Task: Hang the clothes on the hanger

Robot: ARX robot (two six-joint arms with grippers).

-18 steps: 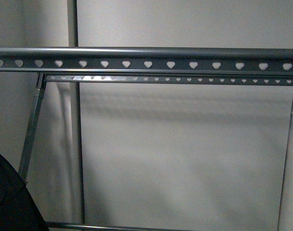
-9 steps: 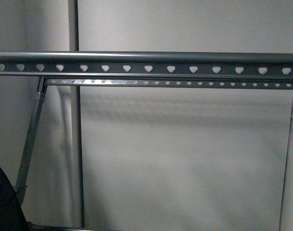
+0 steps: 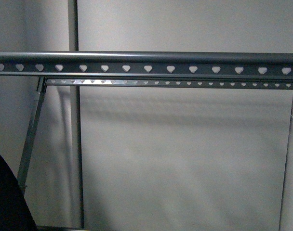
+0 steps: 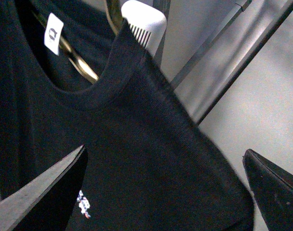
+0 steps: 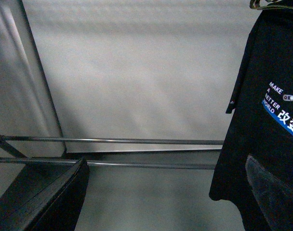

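Note:
The black T-shirt (image 4: 137,144) hangs on a small metal coat hanger (image 4: 76,60), close in front of my left gripper (image 4: 166,192). The jaws are open with the cloth between them, not pinched. In the right wrist view the shirt (image 5: 262,96) hangs at one side, showing its blue and white print (image 5: 284,113). My right gripper (image 5: 161,197) is open and empty, one finger (image 5: 272,192) in front of the shirt's hem. The grey rack's top rail (image 3: 146,61) with heart-shaped holes crosses the front view. A black edge of the shirt (image 3: 4,197) shows at lower left.
A second punched rail (image 3: 175,83) runs behind the top one, with a slanted leg (image 3: 31,134) at the left. Low cross bars of the rack (image 5: 113,140) show in the right wrist view. A white plastic piece (image 4: 144,24) sits by the shirt's collar. A pale wall stands behind.
The rail sits at the same height in the front view as one second ago. The black cloth at the lower left shrank back toward the edge, then swung in a little again.

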